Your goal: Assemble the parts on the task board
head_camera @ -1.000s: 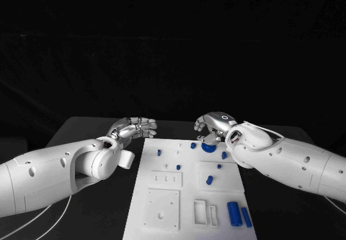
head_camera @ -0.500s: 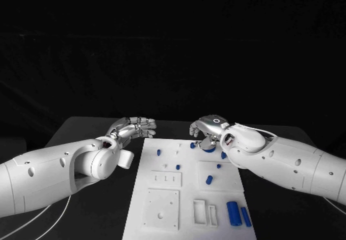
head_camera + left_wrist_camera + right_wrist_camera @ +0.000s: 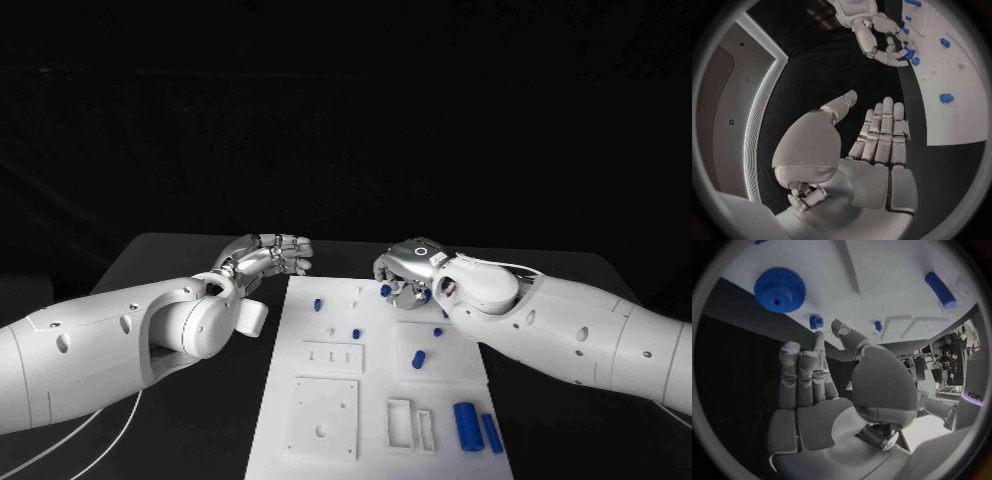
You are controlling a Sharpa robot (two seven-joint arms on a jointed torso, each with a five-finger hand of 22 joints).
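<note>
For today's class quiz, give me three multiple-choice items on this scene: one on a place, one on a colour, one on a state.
1. Where on the task board do the two long cylinders lie?
A. far left corner
B. near right corner
C. dead centre

2. What colour is the gear?
A. blue
B. red
C. white

3. What does the left hand hold?
A. a gear
B. a cylinder
C. nothing

Key:
1 B, they lie side by side at the board's near right edge.
2 A, it shows blue against the white board.
3 C, its fingers stretch out bare over the black table.
</note>
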